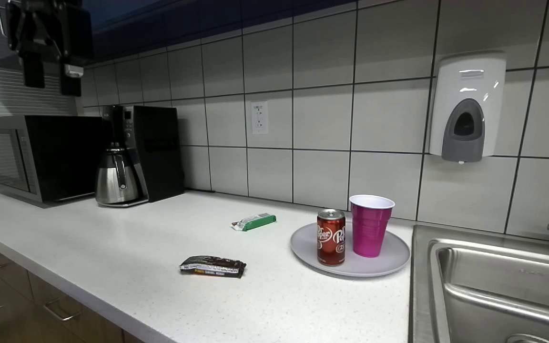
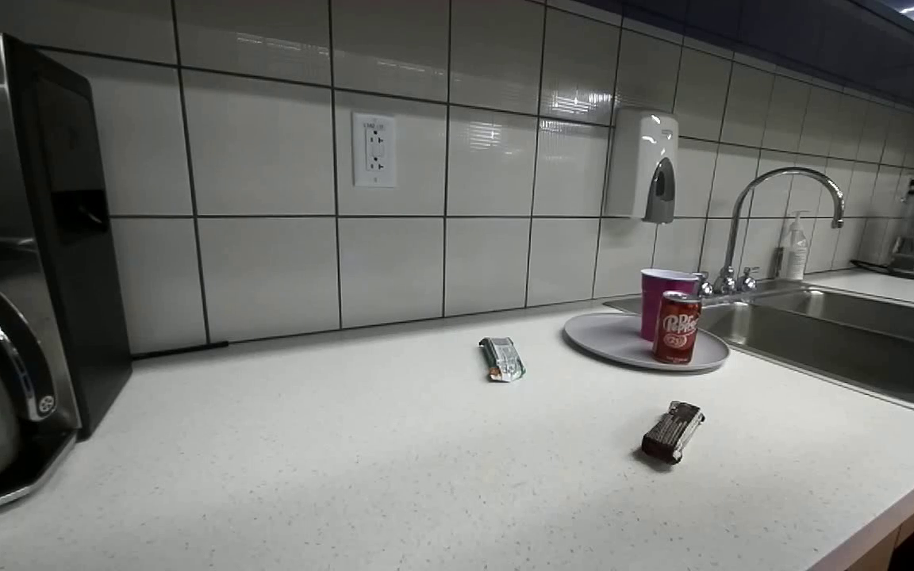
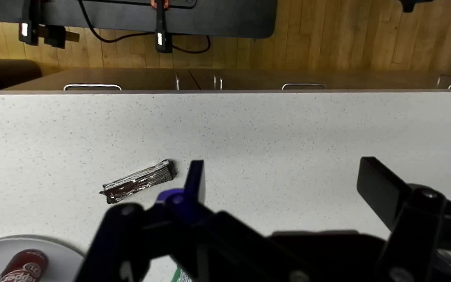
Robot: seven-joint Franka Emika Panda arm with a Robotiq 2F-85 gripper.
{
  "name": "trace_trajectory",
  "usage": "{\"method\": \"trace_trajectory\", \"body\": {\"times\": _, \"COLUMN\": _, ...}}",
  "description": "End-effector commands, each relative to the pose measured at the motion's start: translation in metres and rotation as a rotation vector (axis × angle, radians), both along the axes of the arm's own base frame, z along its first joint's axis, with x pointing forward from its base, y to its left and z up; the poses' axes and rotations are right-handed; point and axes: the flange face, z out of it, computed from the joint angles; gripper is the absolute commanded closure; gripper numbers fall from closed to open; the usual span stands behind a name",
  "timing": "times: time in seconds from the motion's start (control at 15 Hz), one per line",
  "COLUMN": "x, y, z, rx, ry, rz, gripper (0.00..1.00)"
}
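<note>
My gripper [image 1: 52, 83] is open and empty, high above the counter, at the upper left of an exterior view. In the wrist view its fingers [image 3: 282, 166] stand wide apart with bare counter between them. A dark brown wrapped bar [image 3: 139, 181] lies left of the fingers there; it shows in both exterior views [image 1: 213, 266] [image 2: 673, 433]. A green and white wrapped bar [image 1: 255, 221] lies nearer the wall and is mostly hidden in the wrist view [image 3: 181, 276]. A red soda can [image 1: 331, 240] and a magenta cup [image 1: 371, 231] stand upright on a grey plate [image 1: 303, 247].
A black coffee maker [image 1: 157, 152] with a steel carafe [image 1: 116, 178] and a microwave [image 1: 62, 157] stand on the counter. A steel sink [image 1: 503, 286] with a faucet [image 2: 790, 170] adjoins the plate. A soap dispenser [image 1: 470, 105] hangs on the tiled wall. The counter's front edge [image 3: 249, 92] runs above drawers.
</note>
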Motion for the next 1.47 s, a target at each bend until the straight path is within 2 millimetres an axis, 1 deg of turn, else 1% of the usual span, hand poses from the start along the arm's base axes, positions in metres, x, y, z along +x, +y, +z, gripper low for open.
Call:
{"method": "trace_trajectory", "body": {"times": 0.0, "x": 0.001, "y": -0.004, "z": -0.002, "rx": -0.054, "ry": -0.038, "rz": -0.009, "gripper": 0.0}}
{"method": "trace_trajectory", "body": {"times": 0.47, "x": 0.011, "y": -0.03, "z": -0.013, "rx": -0.096, "ry": -0.113, "rz": -0.083, "gripper": 0.0}}
{"method": "trace_trajectory", "body": {"times": 0.73, "x": 0.02, "y": -0.049, "z": -0.026, "rx": -0.109, "ry": -0.144, "rz": -0.132, "gripper": 0.0}}
{"method": "trace_trajectory", "body": {"times": 1.2, "x": 0.031, "y": -0.093, "z": -0.041, "rx": -0.118, "ry": -0.149, "rz": -0.202, "gripper": 0.0}}
{"method": "trace_trajectory", "body": {"times": 1.4, "x": 0.03, "y": -0.112, "z": -0.043, "rx": -0.13, "ry": -0.143, "rz": -0.227, "gripper": 0.0}}
